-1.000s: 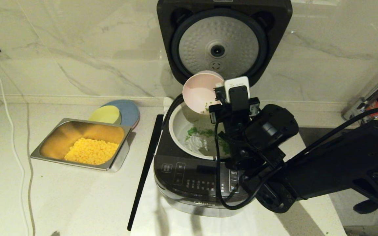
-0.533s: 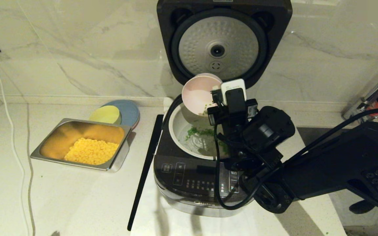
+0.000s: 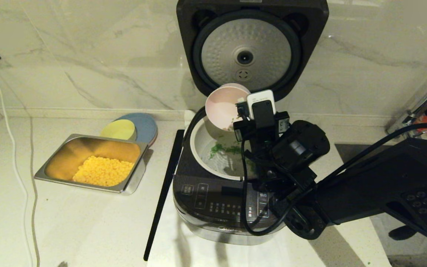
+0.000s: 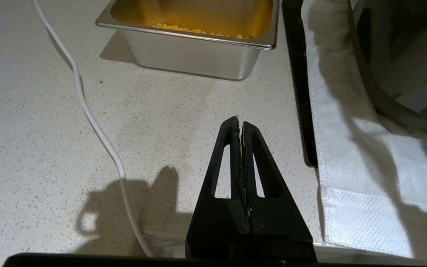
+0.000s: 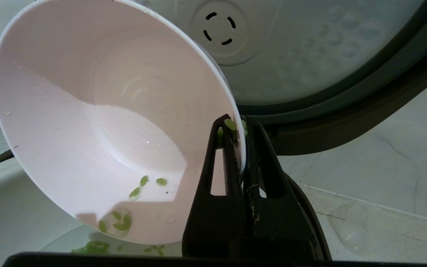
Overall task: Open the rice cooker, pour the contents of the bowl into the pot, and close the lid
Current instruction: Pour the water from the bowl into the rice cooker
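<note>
Rice cooker (image 3: 217, 207) is sitting right of centre on the pale speckled surface (image 3: 87, 222), its lid (image 3: 252, 48) standing fully open against the marble wall, dimpled silver underside facing forward.

Left to right:

- White cable (image 3: 17, 167) is trailing down the surface at far left.
- Steel tray (image 3: 91, 163) is holding yellow corn kernels (image 3: 104, 171); behind it a small yellow bowl (image 3: 119, 129) is resting on a blue plate (image 3: 146, 126).
- Left hand (image 4: 240, 128) is hovering low over the surface near the tray, fingers pressed together, grasping nothing.
- Black strip (image 3: 163, 189) is lying along the edge of a white cloth (image 4: 347, 163) under the cooker.
- Pot (image 3: 202, 144) is seated in the cooker body, green contents (image 3: 224, 149) lying scattered on its floor.
- Bowl (image 5: 98, 122) is being held tilted steeply above the pot's rear edge, mouth facing toward the camera; a few green bits are clinging to its inner wall near the low rim.
- Right hand (image 5: 237, 128) is clenching the bowl's rim, one finger inside, one outside, with green bits stuck at the tips.
</note>
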{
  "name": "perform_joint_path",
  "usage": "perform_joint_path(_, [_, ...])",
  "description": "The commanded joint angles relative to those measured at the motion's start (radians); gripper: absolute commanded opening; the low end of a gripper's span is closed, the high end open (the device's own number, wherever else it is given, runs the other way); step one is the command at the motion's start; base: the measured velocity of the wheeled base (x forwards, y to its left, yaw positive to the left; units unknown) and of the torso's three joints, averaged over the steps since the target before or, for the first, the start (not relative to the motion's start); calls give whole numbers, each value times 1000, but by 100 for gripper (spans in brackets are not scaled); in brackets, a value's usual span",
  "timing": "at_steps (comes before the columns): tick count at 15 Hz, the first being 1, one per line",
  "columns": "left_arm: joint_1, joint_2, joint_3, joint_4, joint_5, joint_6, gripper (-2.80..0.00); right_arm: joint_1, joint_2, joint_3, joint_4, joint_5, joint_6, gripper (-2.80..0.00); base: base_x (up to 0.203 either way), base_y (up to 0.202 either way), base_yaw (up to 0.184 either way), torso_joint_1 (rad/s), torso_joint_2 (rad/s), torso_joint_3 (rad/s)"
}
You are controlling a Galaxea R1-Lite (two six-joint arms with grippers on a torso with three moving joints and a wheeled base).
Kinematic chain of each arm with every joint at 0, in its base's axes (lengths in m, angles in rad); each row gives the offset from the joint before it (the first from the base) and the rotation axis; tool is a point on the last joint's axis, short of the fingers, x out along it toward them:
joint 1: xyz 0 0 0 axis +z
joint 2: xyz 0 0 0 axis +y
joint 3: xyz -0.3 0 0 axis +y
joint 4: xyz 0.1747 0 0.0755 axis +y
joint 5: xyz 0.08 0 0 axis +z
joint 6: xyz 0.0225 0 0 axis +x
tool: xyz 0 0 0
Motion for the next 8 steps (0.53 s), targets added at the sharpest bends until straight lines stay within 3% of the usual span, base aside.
perform_joint_path(1, [0, -1, 9, 0, 0, -1, -280, 1, 8, 4, -9, -4, -5, -280, 0, 0, 0, 0, 0, 0])
perform_joint_path(8, [0, -1, 9, 0, 0, 0, -280, 4, -67, -25, -9, -7, -8, -280, 0, 0, 0, 0, 0, 0])
